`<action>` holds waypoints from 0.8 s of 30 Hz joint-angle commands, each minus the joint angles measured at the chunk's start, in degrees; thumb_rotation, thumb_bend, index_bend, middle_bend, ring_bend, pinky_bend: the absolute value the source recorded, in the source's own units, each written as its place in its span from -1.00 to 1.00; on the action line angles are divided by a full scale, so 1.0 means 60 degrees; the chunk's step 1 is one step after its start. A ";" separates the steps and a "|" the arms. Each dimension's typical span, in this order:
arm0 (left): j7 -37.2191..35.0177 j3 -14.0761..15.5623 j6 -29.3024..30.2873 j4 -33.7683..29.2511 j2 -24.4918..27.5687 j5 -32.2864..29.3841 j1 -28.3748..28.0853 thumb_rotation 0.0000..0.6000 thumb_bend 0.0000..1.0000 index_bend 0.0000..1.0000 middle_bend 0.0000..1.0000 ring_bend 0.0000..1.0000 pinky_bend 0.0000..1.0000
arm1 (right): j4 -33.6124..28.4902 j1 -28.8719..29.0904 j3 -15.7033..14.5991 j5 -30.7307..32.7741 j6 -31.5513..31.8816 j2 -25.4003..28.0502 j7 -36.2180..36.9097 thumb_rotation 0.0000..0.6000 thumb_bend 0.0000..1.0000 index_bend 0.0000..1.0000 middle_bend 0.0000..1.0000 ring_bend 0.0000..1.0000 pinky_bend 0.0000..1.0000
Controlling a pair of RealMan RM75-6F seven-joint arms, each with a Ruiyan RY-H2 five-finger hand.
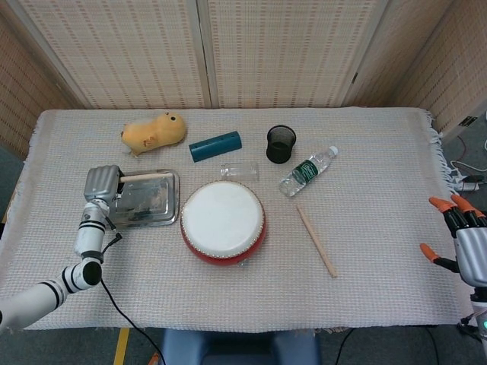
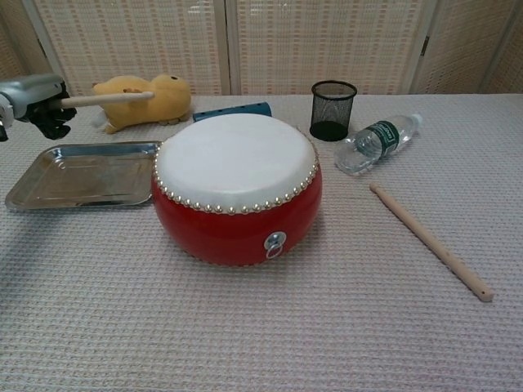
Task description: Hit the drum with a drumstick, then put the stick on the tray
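A red drum (image 1: 223,222) (image 2: 235,184) with a white skin sits at the table's middle. My left hand (image 1: 103,185) (image 2: 33,95) grips a wooden drumstick (image 1: 147,176) (image 2: 106,98), held level above the far edge of the metal tray (image 1: 166,217) (image 2: 82,175), left of the drum. The stick's tip points right, clear of the drum. A second drumstick (image 1: 316,240) (image 2: 429,239) lies on the cloth right of the drum. My right hand (image 1: 460,239) hangs at the table's right edge, fingers apart and holding nothing.
Behind the drum lie a yellow plush toy (image 1: 154,131) (image 2: 143,100), a teal tube (image 1: 215,146), a clear glass (image 1: 240,171), a black mesh cup (image 1: 281,144) (image 2: 333,109) and a water bottle (image 1: 307,171) (image 2: 377,143).
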 commanded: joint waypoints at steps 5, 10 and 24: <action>0.0251 0.0289 -0.0811 0.1422 -0.0888 0.0224 -0.0385 1.00 0.44 0.88 1.00 0.89 1.00 | 0.0031 0.0038 0.0020 0.0067 -0.0079 -0.0030 -0.0023 1.00 -0.64 -0.66 -0.58 -0.84 -0.55; 0.0482 0.0235 -0.1109 0.2224 -0.1295 0.0215 -0.0630 1.00 0.44 0.84 1.00 0.86 1.00 | 0.0041 0.0055 0.0036 0.0115 -0.0124 -0.0021 -0.0027 1.00 -0.64 -0.66 -0.58 -0.84 -0.55; 0.1309 0.0022 -0.1605 0.2054 -0.1199 -0.0575 -0.0692 1.00 0.13 -0.15 -0.03 -0.12 0.52 | 0.0142 0.0067 0.0045 0.0162 -0.0162 -0.0070 0.0042 1.00 -0.64 -0.66 -0.58 -0.84 -0.56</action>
